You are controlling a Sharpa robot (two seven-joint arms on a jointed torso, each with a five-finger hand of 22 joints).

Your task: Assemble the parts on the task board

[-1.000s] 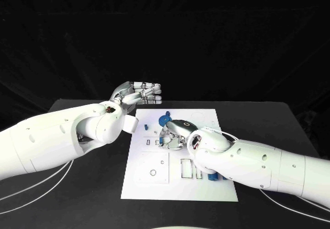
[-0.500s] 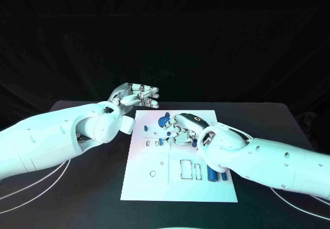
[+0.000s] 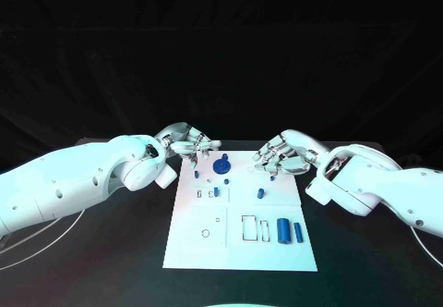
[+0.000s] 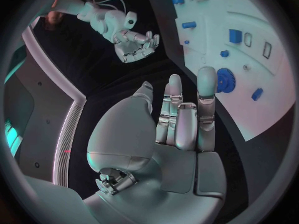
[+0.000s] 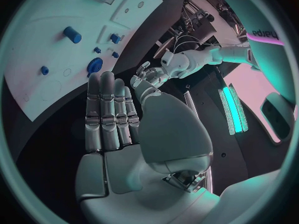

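The white task board (image 3: 238, 246) lies in the middle of the black table. On it are a blue gear (image 3: 221, 166) near the far edge, a small blue peg (image 3: 261, 192) and two blue cylinders (image 3: 290, 231) near the right edge. My left hand (image 3: 189, 144) hovers at the board's far left corner and holds nothing. My right hand (image 3: 282, 154) hovers at the far right corner, also holding nothing. The left wrist view shows that hand's fingers (image 4: 182, 118) stretched out beside the gear (image 4: 224, 79). The right wrist view shows the right hand's fingers (image 5: 111, 112) flat and straight, the board (image 5: 44, 79) beyond them.
Several rectangular slots and small holes (image 3: 250, 227) mark the board's near half. Another small blue piece (image 3: 196, 173) stands near the left edge. Black table (image 3: 369, 256) surrounds the board on all sides. White cables (image 3: 41, 249) trail at the left.
My right hand has lifted off the board's middle and drawn back to its far right corner, uncovering the peg and the two cylinders. My left hand has shifted slightly toward the board.
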